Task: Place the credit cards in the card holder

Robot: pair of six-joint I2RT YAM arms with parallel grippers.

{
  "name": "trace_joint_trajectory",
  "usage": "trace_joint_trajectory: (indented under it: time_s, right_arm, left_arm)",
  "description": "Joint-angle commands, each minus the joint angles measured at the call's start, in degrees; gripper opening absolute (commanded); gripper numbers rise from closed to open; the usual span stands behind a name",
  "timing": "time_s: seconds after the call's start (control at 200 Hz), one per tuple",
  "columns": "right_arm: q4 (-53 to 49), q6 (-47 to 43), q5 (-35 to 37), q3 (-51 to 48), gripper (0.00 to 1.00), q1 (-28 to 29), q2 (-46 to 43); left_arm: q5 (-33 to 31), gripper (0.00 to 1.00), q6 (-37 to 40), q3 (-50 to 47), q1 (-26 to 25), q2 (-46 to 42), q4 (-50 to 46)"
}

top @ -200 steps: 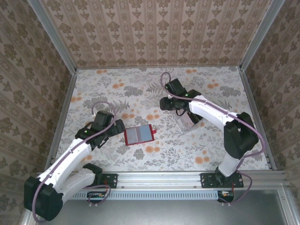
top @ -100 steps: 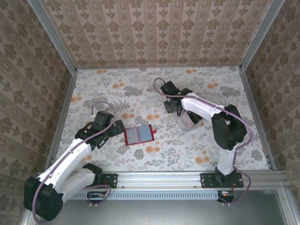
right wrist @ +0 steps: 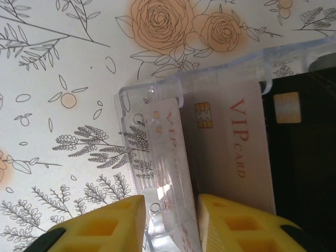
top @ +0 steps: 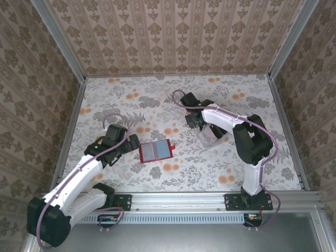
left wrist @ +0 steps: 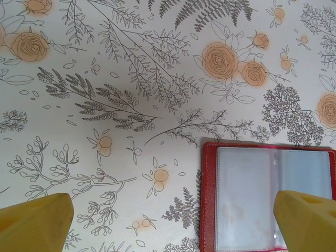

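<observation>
Red wallet: the small red folding card holder (top: pixel 156 151) lies open and flat, greyish sleeve upward, on the floral-printed table (top: pixel 105 105) between the two arms. No card is visible in it.
Cards: a pinkish-grey VIP card (right wrist: pixel 231 142) with a gold chip and a black card (right wrist: pixel 304 168) stand side by side in a clear plastic tray (right wrist: pixel 124 100), right of the card holder and well apart from it.
Right arm: the right gripper (right wrist: pixel 171 220) has its yellow jaws at a narrow gap, straddling the tray's clear left wall and what looks like another pale card. Whether they are pinching cannot be told.
Left arm: the left gripper (left wrist: pixel 172 223) hovers just beside the holder's left edge, jaws wide apart and empty.
Risk, wrong grab: the jaws seem to take in tray wall as well as card, so a lift would likely drag or tip the tray and spill the cards.
Risk, slip: a thin glossy card pinched by one edge could twist or slide free on the way over.
Risk, holder: the light wallet, unpinned, may skate away when a card is pushed at its sleeve.
</observation>
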Motion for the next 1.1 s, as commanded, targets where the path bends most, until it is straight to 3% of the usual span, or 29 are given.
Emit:
trace_joint_trajectory:
  time_s: [0.0, 0.345, 0.63, 0.91, 1.095]
  right_arm:
    - [-1.20, -0.46, 0.34, 1.24, 0.30, -0.20, 0.65]
    - [-1.17, -0.47, -0.75, 1.12, 0.17, -0.89, 0.29]
    - [-0.23, -1.00, -3.30, 0.67, 0.00, -2.12, -0.82]
    - [0.83, 1.11, -8.75, -0.10, 0.00, -2.20, -8.83]
    - [5.11, 7.18, -20.17, -3.66, 0.00, -2.07, -16.93]
  left_arm:
    - [0.39, 1.00, 0.97, -0.89, 0.44, 0.14, 0.18]
    - [0.64, 1.00, 0.76, -1.10, 0.44, 0.16, 0.27]
    - [0.57, 1.00, 0.89, -1.00, 0.47, 0.14, 0.10]
    - [0.29, 1.00, 1.76, -0.53, 0.44, 0.20, -0.58]
    - [0.22, 1.00, 2.26, -0.53, 0.51, 0.54, -0.63]
